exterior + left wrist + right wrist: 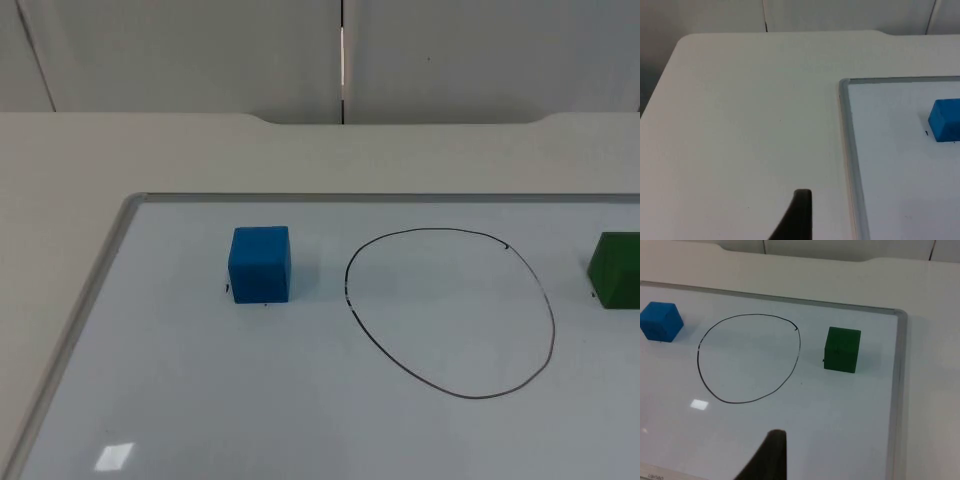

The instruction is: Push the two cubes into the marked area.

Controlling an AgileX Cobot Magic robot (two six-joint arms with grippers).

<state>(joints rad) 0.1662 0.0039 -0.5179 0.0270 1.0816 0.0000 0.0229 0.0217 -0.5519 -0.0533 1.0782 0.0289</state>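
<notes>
Both pincers hang up high over the table, and I cannot tell if either one is released or clenched, because just one black fingertip of each can be seen. One fingertip of the left gripper (pixel 797 215) sits over the bare white table (pixel 740 125), beside the grey edge of the whiteboard (pixel 847 150). One fingertip of the right gripper (pixel 771 457) sits over the whiteboard, near its front edge. On the whiteboard there is a black circle (pixel 450 312) drawn with a pen. That is the marked area. The blue cube (pixel 260 264) stands on the board just outside the circle, on the left arm's side. The green cube (pixel 616 270) stands on the board outside the circle too, on the right arm's side. Neither cube touches the line. Behind the table is a grey wall (pixel 200 50).
</notes>
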